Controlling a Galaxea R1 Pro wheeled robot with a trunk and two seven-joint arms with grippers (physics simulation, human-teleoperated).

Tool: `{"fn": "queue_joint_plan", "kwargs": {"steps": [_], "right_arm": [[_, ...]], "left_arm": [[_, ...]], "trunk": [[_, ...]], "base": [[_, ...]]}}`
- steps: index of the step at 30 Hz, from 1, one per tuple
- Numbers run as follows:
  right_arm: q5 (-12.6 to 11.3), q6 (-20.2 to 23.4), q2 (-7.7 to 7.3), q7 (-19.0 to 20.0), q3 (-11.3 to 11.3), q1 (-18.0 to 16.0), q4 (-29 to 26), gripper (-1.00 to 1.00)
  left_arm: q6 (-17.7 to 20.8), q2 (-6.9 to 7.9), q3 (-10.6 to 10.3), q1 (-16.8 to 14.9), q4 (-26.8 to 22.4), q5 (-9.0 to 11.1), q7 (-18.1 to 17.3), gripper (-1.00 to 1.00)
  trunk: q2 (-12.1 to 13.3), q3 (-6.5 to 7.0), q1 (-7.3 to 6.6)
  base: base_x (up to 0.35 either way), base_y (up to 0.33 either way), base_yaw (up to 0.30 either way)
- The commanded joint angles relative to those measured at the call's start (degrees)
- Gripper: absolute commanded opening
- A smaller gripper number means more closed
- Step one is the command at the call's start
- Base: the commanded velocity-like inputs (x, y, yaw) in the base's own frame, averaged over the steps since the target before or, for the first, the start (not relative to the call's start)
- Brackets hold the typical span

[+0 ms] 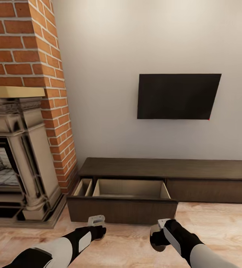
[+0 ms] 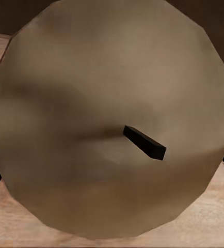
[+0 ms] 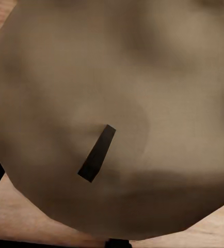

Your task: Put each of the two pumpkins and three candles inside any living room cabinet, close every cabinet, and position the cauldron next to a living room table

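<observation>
Cabinet (image 1: 165,175): near-left drawer (image 1: 130,190) pulled out, empty. Left pincer (image 1: 96,220) clamped on candle (image 2: 112,119); right pincer (image 1: 161,225) on candle (image 3: 117,113). Step: stowing. Next: reach over drawer, release.

Things you can count in the room
Two candles (image 2: 112,124) (image 3: 112,119), two grippers (image 1: 96,220) (image 1: 161,225), one cabinet (image 1: 165,175) with one open drawer (image 1: 122,204), one TV (image 1: 178,96), one fireplace (image 1: 20,156)
</observation>
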Motion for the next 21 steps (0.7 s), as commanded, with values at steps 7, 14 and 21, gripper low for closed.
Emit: {"fn": "queue_joint_plan", "kwargs": {"steps": [7, 14, 21], "right_arm": [[-0.44, 0.22, -0.07, -0.26, 0.42, -0.04, -0.13, -1.0], [-0.44, 0.23, -0.07, -0.28, 0.42, -0.04, -0.13, -1.0], [-0.44, 0.22, 0.0, -0.31, 0.42, -0.04, -0.14, -1.0]], "left_arm": [[0.01, -0.03, -0.5, -0.08, 0.07, 0.53, 0.09, -1.0], [0.04, -0.03, -0.5, -0.08, 0.07, 0.53, 0.09, -1.0], [-0.02, -0.03, -0.5, -0.08, 0.07, 0.51, 0.09, -1.0]], "trunk": [[-0.03, -0.06, 0.03], [-0.03, -0.06, 0.03], [-0.03, -0.06, 0.03]], "base": [[0.206, 0.0, -0.099], [0.062, 0.0, -0.002], [0.221, 0.0, 0.0]]}}
